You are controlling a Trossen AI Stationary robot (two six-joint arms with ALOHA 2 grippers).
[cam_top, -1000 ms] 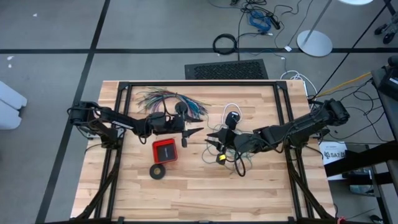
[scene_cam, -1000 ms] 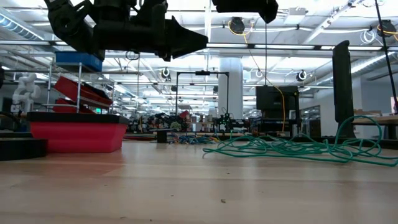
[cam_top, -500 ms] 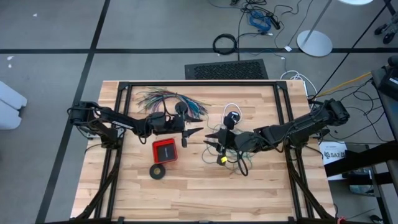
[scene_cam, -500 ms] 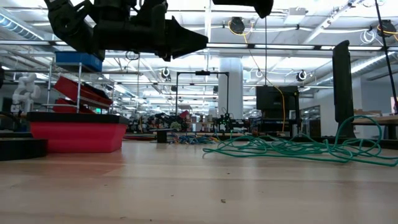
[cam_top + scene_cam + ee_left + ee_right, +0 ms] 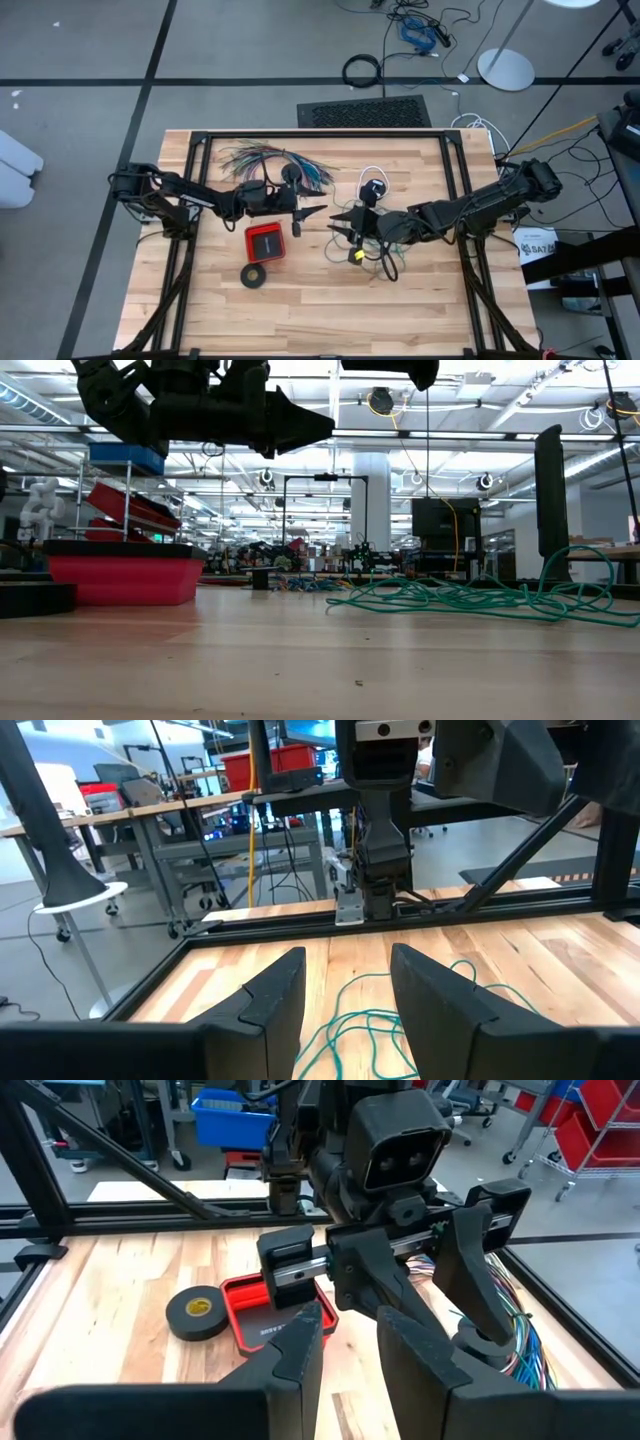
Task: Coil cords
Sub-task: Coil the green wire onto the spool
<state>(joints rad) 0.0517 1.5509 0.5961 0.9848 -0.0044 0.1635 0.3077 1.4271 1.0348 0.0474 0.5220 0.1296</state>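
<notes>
The teal-green wire (image 5: 385, 262) lies in a loose tangle on the wood right of centre; it also shows in the low view (image 5: 470, 598) and the left wrist view (image 5: 355, 1020). The white cord (image 5: 368, 171) with its small black round piece (image 5: 375, 188) lies just beyond it, toward the far edge. My left gripper (image 5: 318, 211) hangs level above the table's middle, open, fingers (image 5: 345, 965) pointing at the tangle. My right gripper (image 5: 336, 222) faces it tip to tip, higher up, open (image 5: 352, 1315), its body over the tangle. My right gripper (image 5: 390, 368): in the low view the thin upright line below it is a cable hanging in the background. The picture's top edge cuts off the gripper's fingers, and nothing shows between the fingers in the wrist view. I cannot tell whether it touches the wire.
A red tray (image 5: 266, 242) and a black tape ring (image 5: 254, 275) lie left of centre, under and near my left arm. A fanned bundle of many-coloured wires (image 5: 270, 158) lies at the far left. A small yellow tag is stuck on my right gripper. Bare wood (image 5: 330, 320) spans the near side.
</notes>
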